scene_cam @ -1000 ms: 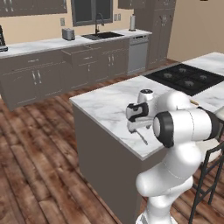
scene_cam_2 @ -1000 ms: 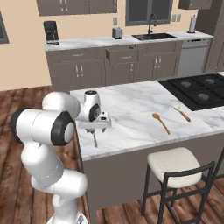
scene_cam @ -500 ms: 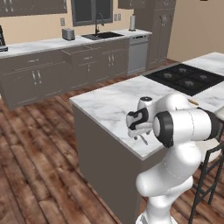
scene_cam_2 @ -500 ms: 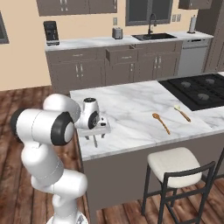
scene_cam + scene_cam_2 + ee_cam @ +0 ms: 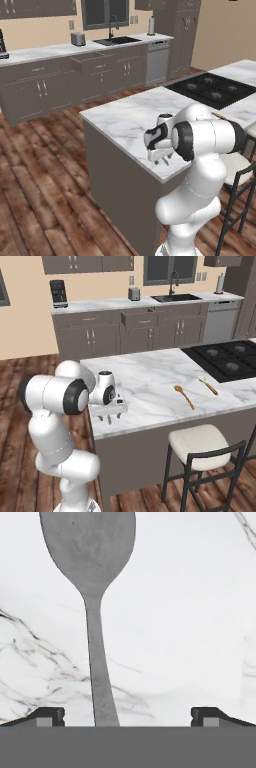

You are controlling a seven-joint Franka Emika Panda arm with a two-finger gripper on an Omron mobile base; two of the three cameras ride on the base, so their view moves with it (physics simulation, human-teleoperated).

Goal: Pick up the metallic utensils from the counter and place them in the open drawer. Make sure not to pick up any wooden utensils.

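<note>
A small silver-grey metal spoon (image 5: pixel 95 612) lies flat on the white marble counter (image 5: pixel 127 112), close under the hand. Its bowl points away and its handle runs back between my finger tips, left of the middle. My gripper (image 5: pixel 127 717) is open, with its fingertips (image 5: pixel 50 716) wide on both sides of the handle and not touching it. The gripper (image 5: pixel 160 157) (image 5: pixel 107 415) hangs low over the island's near edge. The orange-brown wooden spoon (image 5: pixel 184 396) lies further right on the counter (image 5: pixel 150 373). The open drawer (image 5: pixel 139 318) (image 5: pixel 87 59) juts from the far cabinets.
Another slim utensil (image 5: pixel 208 385) with a pale end lies beside the wooden spoon, near the black stovetop (image 5: pixel 225 358) (image 5: pixel 212 89). A stool (image 5: pixel 202 443) stands at the island's front. The far worktop carries a sink (image 5: pixel 176 298), a toaster (image 5: pixel 133 293) and a coffee maker (image 5: pixel 59 293).
The hand has come down toward the counter over the metal spoon. Its jaws have stayed open.
</note>
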